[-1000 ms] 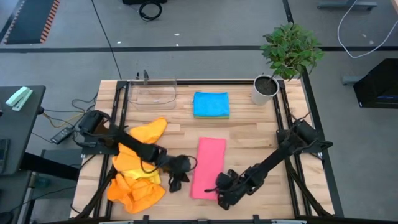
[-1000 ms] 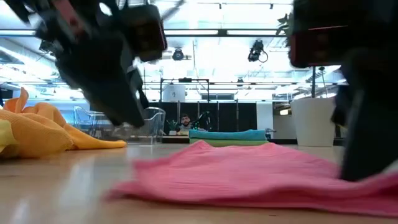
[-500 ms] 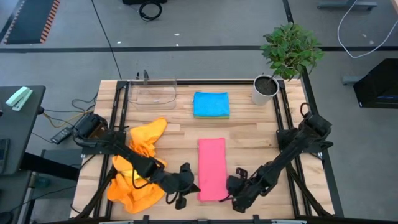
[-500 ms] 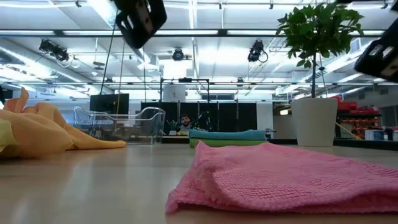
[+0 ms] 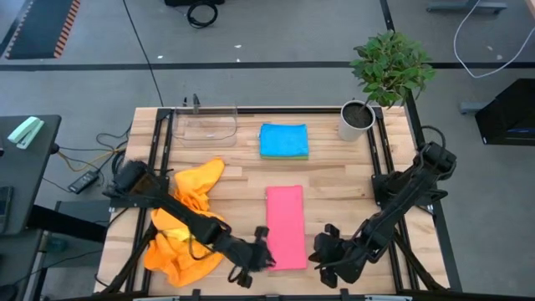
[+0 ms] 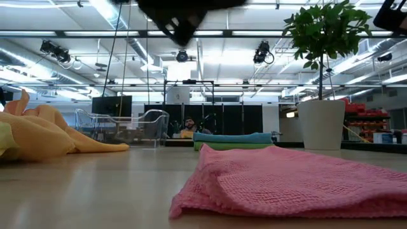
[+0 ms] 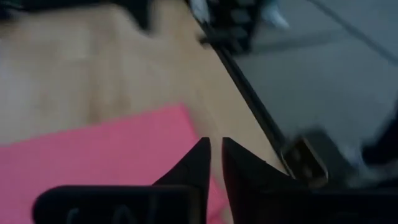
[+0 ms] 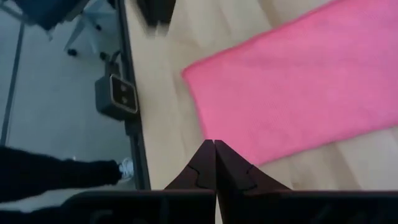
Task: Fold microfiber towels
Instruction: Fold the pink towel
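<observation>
A pink towel lies folded into a narrow strip on the table's near middle, flat on the wood. My left gripper hovers just left of its near end; the left wrist view shows its fingertips a little apart, above the towel's edge and holding nothing. My right gripper hangs just right of that end, shut and empty. A crumpled heap of orange and yellow towels lies at the near left. A folded blue towel on a green one rests at the far middle.
A clear plastic tray stands at the far left, a potted plant at the far right. Bare wood lies between the pink towel and the right edge. A person sits in the room behind.
Both grippers have risen clear of the pink towel's near end; the left went toward the near right, the right toward the table's right edge. The towel's near end has shifted to the right, so the skewed cloth now lies as a straight narrow strip.
</observation>
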Action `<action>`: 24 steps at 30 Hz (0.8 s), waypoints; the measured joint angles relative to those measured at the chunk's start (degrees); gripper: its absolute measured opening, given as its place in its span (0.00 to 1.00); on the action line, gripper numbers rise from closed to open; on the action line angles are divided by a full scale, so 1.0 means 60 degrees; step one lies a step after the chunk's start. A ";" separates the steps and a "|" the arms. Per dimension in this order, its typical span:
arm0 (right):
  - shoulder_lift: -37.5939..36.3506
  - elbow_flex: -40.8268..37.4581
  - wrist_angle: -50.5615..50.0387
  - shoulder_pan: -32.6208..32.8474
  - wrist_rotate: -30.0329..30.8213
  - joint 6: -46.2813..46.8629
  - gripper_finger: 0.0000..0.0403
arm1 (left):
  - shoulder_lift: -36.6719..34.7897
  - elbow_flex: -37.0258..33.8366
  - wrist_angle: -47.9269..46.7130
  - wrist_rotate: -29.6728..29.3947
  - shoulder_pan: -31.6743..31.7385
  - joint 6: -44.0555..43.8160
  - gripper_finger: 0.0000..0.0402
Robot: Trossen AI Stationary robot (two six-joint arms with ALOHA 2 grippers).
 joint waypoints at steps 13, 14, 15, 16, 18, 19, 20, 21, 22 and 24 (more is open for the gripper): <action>0.0228 0.0004 -0.0245 0.0020 0.0112 0.0782 0.01 | 0.1481 0.1548 -0.2483 0.0904 0.0170 0.3440 0.30; 0.0228 0.0004 -0.0256 0.0020 0.0134 0.0853 0.01 | 0.1481 0.1548 -0.2632 0.1013 0.0217 0.3441 0.30; 0.0228 0.0004 -0.0276 0.0020 0.0174 0.0887 0.01 | 0.1481 0.1548 -0.2742 0.1148 0.0264 0.3439 0.30; 0.0230 0.0004 -0.0300 0.0020 0.0223 0.0902 0.01 | 0.1485 0.1548 -0.2813 0.1299 0.0306 0.3444 0.30; 0.0231 0.0004 -0.0304 0.0020 0.0330 0.0911 0.01 | 0.1485 0.1548 -0.2856 0.1548 0.0394 0.3462 0.29; 0.0231 0.0004 -0.0323 0.0020 0.0357 0.0909 0.01 | 0.1485 0.1548 -0.2854 0.1659 0.0424 0.3494 0.28; 0.0231 0.0004 -0.0337 0.0020 0.0367 0.0909 0.01 | 0.1485 0.1548 -0.2854 0.1775 0.0448 0.3529 0.28; 0.0231 0.0004 -0.0348 0.0020 0.0367 0.0909 0.01 | 0.1485 0.1548 -0.2853 0.1813 0.0472 0.3571 0.27; 0.0231 0.0004 -0.0387 0.0020 0.0367 0.0909 0.01 | 0.1485 0.1548 -0.2861 0.1833 0.0488 0.3622 0.26; 0.0231 0.0004 -0.0408 0.0020 0.0367 0.0909 0.01 | 0.1605 0.1559 -0.2755 0.1856 0.0515 0.3696 0.25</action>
